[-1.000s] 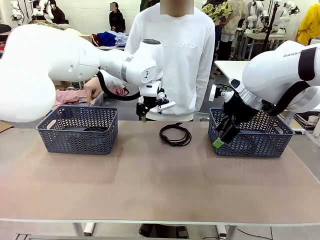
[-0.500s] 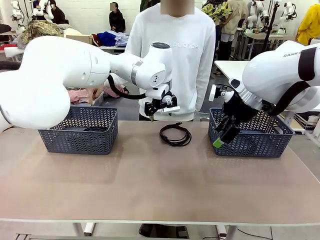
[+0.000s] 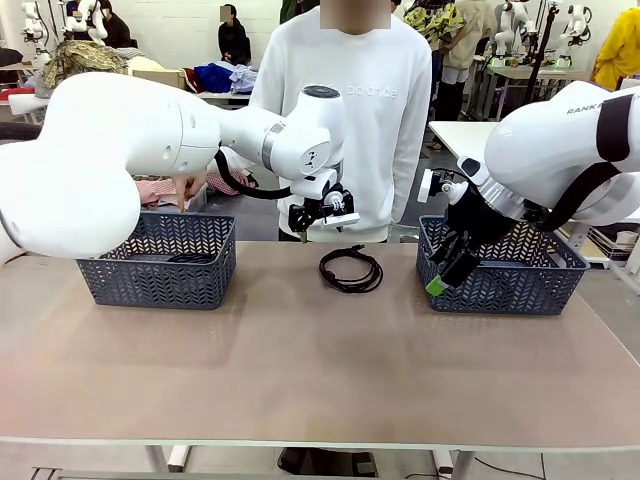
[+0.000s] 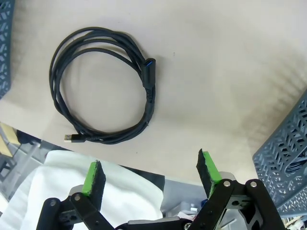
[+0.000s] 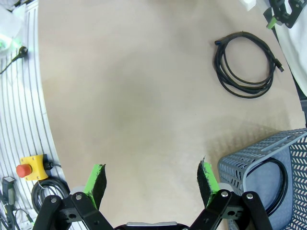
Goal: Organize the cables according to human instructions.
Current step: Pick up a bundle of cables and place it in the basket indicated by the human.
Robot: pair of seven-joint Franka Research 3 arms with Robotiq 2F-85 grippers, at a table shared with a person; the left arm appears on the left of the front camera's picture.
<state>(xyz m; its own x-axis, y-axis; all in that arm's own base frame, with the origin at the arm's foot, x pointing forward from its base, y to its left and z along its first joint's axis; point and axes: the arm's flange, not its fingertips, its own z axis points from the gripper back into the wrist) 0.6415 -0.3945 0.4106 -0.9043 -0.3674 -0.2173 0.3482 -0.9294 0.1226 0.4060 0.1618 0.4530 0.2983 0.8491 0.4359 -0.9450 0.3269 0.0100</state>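
Coiled thin black cable lies flat on the beige desk, near the far edge, between two grey-blue plastic lattice baskets. In the left wrist view the same cable shows a chunky black plug end lying on the coil's rim and a small metal connector at the loose tip.

Left basket holds another dark coiled cable, seen through the lattice wall. Right basket also holds a black cable; the right wrist view shows a loop of it against the basket's inner wall.

Left gripper hangs above the desk's far edge, just left of the coil on the desk and not touching it. Its jaws stand wide apart with nothing between them; green pads visible in its own wrist view.

Right gripper hovers in front of the right basket's near-left corner, jaws spread wide and empty, green pads showing, bare desk beneath.

A person in a white sweatshirt stands at the far side, directly behind the coil on the desk.
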